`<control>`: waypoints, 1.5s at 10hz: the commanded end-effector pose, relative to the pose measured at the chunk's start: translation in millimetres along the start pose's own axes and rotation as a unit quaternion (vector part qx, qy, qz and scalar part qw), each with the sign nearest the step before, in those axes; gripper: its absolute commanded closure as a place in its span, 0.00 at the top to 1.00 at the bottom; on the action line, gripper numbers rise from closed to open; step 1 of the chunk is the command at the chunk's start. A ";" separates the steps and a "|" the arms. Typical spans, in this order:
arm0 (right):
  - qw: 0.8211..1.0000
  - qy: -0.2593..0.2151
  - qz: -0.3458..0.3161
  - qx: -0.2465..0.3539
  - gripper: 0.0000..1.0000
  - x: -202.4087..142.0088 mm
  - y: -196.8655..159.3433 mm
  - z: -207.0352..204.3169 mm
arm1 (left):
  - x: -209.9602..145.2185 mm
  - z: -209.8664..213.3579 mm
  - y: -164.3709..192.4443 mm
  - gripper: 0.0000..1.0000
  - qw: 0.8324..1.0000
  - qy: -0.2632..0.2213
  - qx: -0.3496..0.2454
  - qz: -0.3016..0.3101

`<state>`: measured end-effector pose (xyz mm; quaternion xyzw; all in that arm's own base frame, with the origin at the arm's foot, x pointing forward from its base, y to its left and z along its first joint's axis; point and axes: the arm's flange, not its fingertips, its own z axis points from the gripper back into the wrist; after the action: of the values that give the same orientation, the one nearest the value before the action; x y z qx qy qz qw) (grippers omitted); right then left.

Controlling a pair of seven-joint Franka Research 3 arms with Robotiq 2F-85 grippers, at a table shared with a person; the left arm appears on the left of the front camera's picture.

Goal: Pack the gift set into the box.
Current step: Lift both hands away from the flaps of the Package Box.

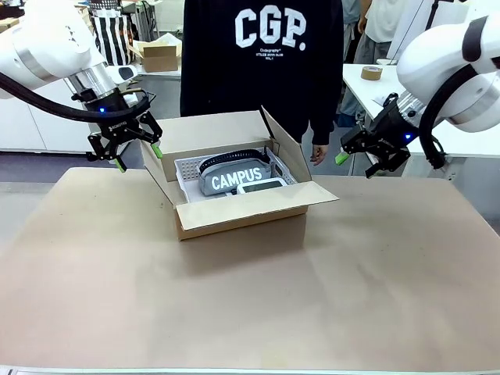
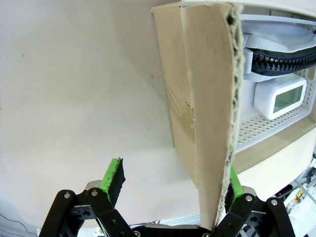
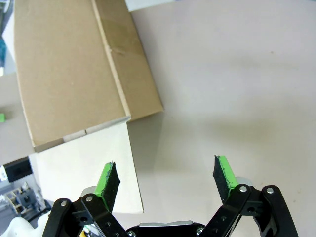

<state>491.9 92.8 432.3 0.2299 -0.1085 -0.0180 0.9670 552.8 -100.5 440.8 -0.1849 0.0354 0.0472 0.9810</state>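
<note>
Already packed: grey CAMPUS pouch, small white item & perforated tray lie inside the box, which sits mid-desk toward the far edge, flaps up. So the step in hand looks like closing. Left gripper hovers at the left flap, jaws spread w/ the flap edge between them, close by one pad; contact unclear. Right gripper hangs beside the right flap, apart from it, jaws spread, empty. Next move prob. calls for folding each flap inward w/o shoving the box.
</note>
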 end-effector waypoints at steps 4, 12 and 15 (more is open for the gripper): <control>0.987 0.017 0.041 0.155 1.00 -17.4 22.2 40.4 | -55.1 70.0 -17.6 1.00 0.966 0.029 -0.127 -0.223; 0.864 -0.057 -0.063 0.497 1.00 -164.5 -87.7 185.3 | -209.7 103.7 112.0 1.00 0.851 -0.042 -0.375 -0.365; 0.889 -0.038 -0.031 0.455 1.00 -162.5 -59.8 201.5 | -211.8 101.9 127.4 1.00 0.860 -0.027 -0.363 -0.358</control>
<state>293.4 -63.0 529.5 0.6593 -0.1330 -0.0303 0.7394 347.4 58.7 495.7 -0.5542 -0.0966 -0.2417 0.7906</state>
